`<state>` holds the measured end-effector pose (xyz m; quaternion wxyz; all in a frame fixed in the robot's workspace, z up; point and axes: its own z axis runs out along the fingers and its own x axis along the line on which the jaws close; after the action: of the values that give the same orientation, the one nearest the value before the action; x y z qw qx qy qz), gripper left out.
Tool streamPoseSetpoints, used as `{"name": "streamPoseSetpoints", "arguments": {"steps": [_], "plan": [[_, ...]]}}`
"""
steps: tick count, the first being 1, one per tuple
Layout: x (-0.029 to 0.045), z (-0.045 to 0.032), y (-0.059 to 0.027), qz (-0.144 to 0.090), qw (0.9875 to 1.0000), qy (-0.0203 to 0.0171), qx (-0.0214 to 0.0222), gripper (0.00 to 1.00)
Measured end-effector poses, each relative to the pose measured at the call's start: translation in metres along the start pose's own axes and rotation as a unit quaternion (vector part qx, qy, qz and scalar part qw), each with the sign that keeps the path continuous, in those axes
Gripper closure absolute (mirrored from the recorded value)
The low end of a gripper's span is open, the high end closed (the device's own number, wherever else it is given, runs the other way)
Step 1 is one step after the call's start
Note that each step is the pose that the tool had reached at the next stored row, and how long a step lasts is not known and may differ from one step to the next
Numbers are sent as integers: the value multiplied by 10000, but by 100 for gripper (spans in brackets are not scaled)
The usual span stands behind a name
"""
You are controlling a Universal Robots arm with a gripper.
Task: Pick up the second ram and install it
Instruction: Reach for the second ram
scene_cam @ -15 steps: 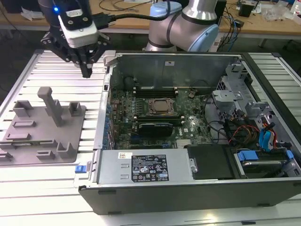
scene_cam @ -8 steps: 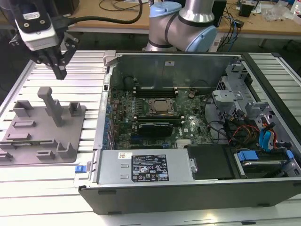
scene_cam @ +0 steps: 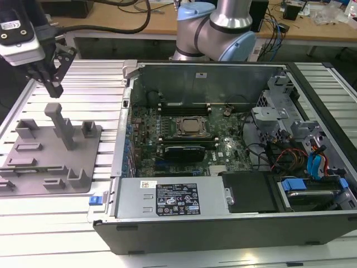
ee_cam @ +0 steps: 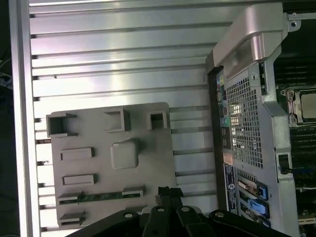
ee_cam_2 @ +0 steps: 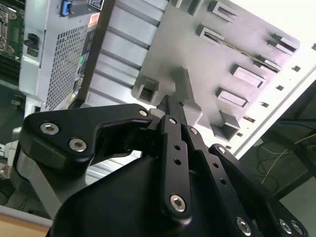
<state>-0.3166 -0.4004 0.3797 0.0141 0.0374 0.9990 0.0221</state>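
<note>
Nearest the wrist cameras, the black gripper point(ee_cam_2: 171, 103) has its two fingers clenched tip to tip with nothing between them. In the exterior view the gripper point(scene_cam: 54, 88) hangs in the air above the far side of the grey holder tray point(scene_cam: 83, 162), clear of its tall upright post point(scene_cam: 61, 125).

Below it, the first wrist view looks straight down on the tray point(ee_cam: 143, 163). The second ram point(ee_cam: 101, 196) stands on edge in a long slot, a thin green strip between two grey end blocks. The fingertips point(ee_cam: 165, 191) show near one end of that slot, close to the tray's edge. From the exterior view I cannot make out the stick in its slot. The tray lies on a slatted aluminium table point(ee_cam: 123, 49).

Further on stands the open computer case point(scene_cam: 212, 78), just beside the tray. The exterior view looks into it: the square processor socket point(scene_cam: 192, 126) sits mid-board with memory slots point(scene_cam: 184, 106) on both sides. A power supply point(scene_cam: 134, 201) at the near wall carries a black-and-white label point(scene_cam: 177, 200), its print too fine to read. The first wrist view shows the case's perforated rear panel point(ee_cam: 242, 128), with small coloured stickers.

Behind the case rises the robot arm's base point(scene_cam: 215, 28).
</note>
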Motion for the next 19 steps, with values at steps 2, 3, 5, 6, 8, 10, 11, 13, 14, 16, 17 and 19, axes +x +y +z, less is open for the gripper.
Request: {"name": "streamPoseSetpoints", "arguments": {"steps": [2, 3, 5, 6, 8, 10, 11, 13, 14, 16, 17, 19], "plan": [[76, 24, -16, 0, 10000, 0, 0, 92], [112, 36, -23, 0, 10000, 0, 0, 92], [159, 51, -32, 0, 10000, 0, 0, 92], [178, 56, -36, 0, 10000, 0, 0, 92], [235, 69, -43, 0, 10000, 0, 0, 92], [281, 80, -49, 0, 10000, 0, 0, 92], [316, 88, -54, 0, 10000, 0, 0, 92], [366, 97, -63, 0, 10000, 0, 0, 92], [389, 101, -66, 0, 10000, 0, 0, 92], [454, 112, -80, 0, 10000, 0, 0, 92], [487, 118, -89, 0, 10000, 0, 0, 92], [513, 123, -98, 0, 10000, 0, 0, 92]]}}
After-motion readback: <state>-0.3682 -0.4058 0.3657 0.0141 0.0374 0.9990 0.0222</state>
